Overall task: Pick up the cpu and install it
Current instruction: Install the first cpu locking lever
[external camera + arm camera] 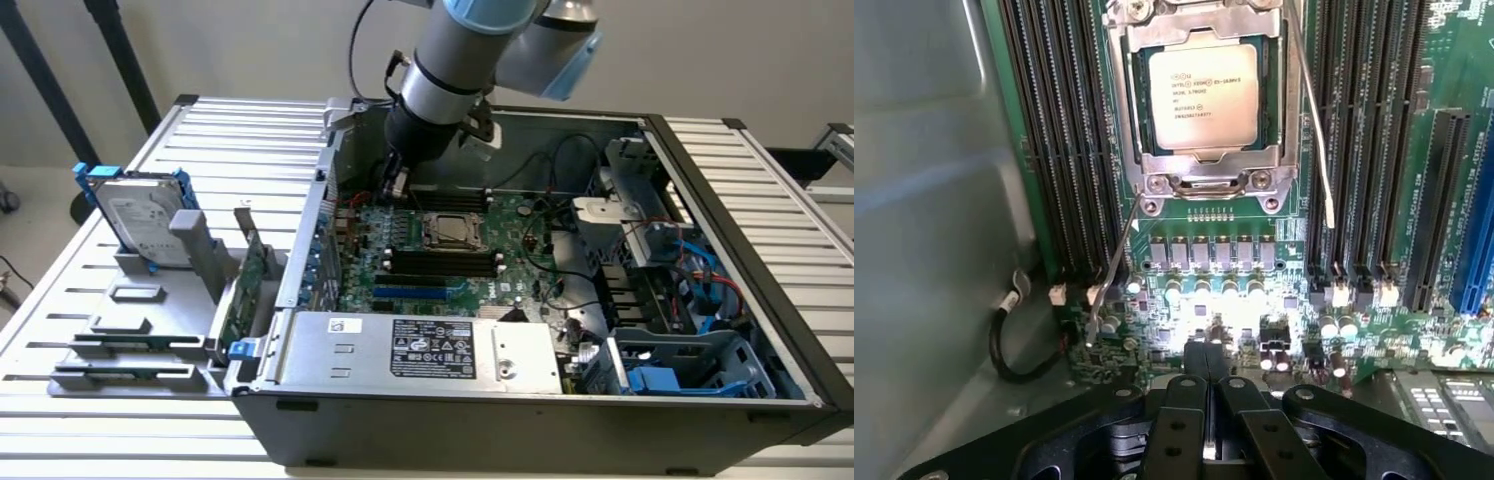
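The cpu (1202, 97), a small square chip with a silvery printed top, lies in the motherboard socket under a metal retention frame (1206, 180). In the exterior view the cpu (450, 230) sits mid-board inside the open computer case. Two thin wire levers (1312, 110) stand loose on either side of the socket. My gripper (1206, 368) is shut with nothing between its black fingers, hovering over the small capacitors a short way from the socket. In the exterior view the gripper (394, 187) hangs inside the case near the wall at that view's left, beside the socket.
Black memory slots (1059, 150) flank the socket. The metal case wall (924, 200) is close to the gripper, with a black cable (1014, 340) at its foot. A power supply (414, 345) fills the case front. A hard drive (134, 215) with blue rails stands in a grey rack outside.
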Action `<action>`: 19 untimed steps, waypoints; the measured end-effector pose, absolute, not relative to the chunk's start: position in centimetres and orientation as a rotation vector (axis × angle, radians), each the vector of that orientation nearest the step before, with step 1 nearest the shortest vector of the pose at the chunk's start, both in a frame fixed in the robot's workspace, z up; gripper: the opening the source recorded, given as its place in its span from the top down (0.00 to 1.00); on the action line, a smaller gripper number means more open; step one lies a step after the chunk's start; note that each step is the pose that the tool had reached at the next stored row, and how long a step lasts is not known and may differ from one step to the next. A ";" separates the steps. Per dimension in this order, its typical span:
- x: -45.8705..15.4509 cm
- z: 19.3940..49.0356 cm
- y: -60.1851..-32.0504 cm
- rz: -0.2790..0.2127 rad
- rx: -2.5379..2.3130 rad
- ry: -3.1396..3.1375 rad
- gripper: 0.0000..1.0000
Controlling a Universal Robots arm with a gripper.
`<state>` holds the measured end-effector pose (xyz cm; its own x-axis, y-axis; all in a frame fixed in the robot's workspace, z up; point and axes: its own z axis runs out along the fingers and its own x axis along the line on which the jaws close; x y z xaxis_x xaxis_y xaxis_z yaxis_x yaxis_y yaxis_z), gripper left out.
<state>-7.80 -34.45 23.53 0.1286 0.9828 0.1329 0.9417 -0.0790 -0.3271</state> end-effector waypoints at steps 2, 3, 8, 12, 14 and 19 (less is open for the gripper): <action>-7.8 23.8 -34.5 0.167 -2.101 -1.845 0.89; -7.8 23.9 -34.5 0.165 -2.111 -1.833 0.89; -7.8 24.6 -34.5 0.152 -2.159 -1.771 0.89; -7.8 24.9 -34.5 0.140 -2.202 -1.714 0.89; -7.8 25.0 -34.5 0.132 -2.226 -1.680 0.89; -7.8 25.0 -34.5 0.111 -2.294 -1.581 0.89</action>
